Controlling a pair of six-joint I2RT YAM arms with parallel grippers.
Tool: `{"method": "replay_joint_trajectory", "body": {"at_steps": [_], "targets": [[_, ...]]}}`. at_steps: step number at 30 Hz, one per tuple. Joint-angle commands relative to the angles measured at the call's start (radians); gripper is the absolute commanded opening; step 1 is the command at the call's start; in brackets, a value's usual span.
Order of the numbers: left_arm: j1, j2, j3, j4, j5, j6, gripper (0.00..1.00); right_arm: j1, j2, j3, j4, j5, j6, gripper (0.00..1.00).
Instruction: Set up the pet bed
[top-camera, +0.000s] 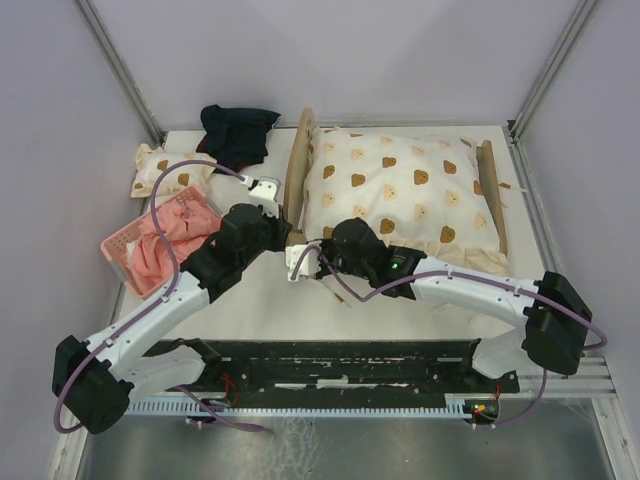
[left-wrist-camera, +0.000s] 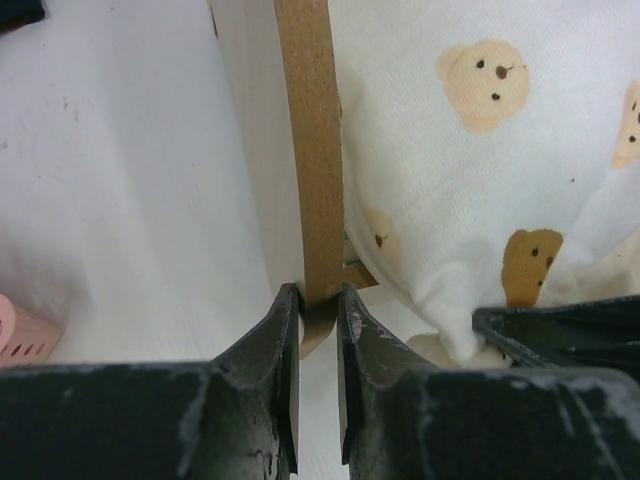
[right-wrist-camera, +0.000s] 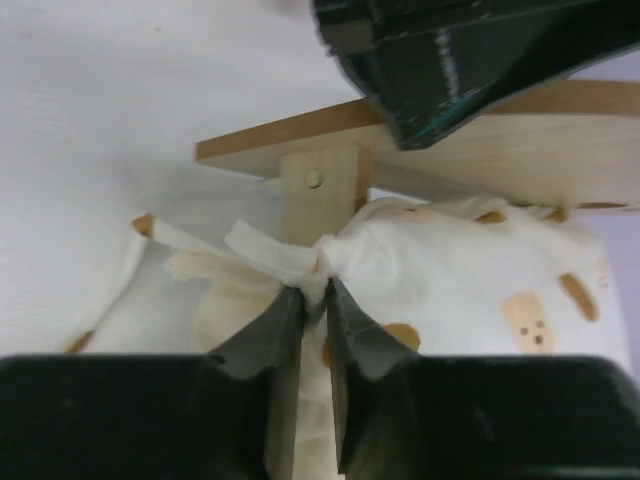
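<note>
Soft, even light falls from above. The white worktop (top-camera: 265, 305) is bright without glare, with only faint shadows beneath the arms. In the left wrist view the pet bed (left-wrist-camera: 315, 150) edge is crisp, while the left tool (left-wrist-camera: 318, 295) is slightly soft. The right wrist view is hazier, so the quilt (right-wrist-camera: 450, 260) and right tool (right-wrist-camera: 312, 290) look blurred.

One pet bed (top-camera: 297, 165) is counted, and two end boards are seen on it. One bear-print quilt (top-camera: 400, 190) and one small bear-print pillow (top-camera: 150, 160) are counted. One dark cloth (top-camera: 237, 132), one pink basket (top-camera: 118, 248) and one pink cloth (top-camera: 165, 240) are seen. Two arms are counted, the left arm (top-camera: 150, 320) and the right arm (top-camera: 470, 292). Two grippers are counted, the left gripper (left-wrist-camera: 320, 300) and the right gripper (right-wrist-camera: 313, 295).
</note>
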Motion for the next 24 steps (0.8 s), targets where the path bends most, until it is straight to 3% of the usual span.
{"method": "replay_joint_trajectory", "body": {"at_steps": [1,3,12,16,24], "targets": [[-0.003,-0.116,0.060,0.282,0.082,-0.101,0.03,0.000,-0.005,0.070,0.183,0.091,0.051,0.09],[-0.004,-0.133,0.035,0.286,0.096,-0.106,0.03,0.000,-0.004,0.095,0.174,0.092,0.109,0.02],[-0.004,-0.223,-0.045,0.294,0.150,-0.083,0.03,-0.014,0.101,0.195,0.148,0.193,0.244,0.02],[-0.004,-0.239,-0.060,0.309,0.150,-0.067,0.03,-0.016,0.137,0.206,0.114,0.164,0.268,0.02],[-0.004,-0.182,-0.180,0.508,0.057,0.028,0.03,-0.020,0.175,0.161,0.123,0.180,0.286,0.05]]}}
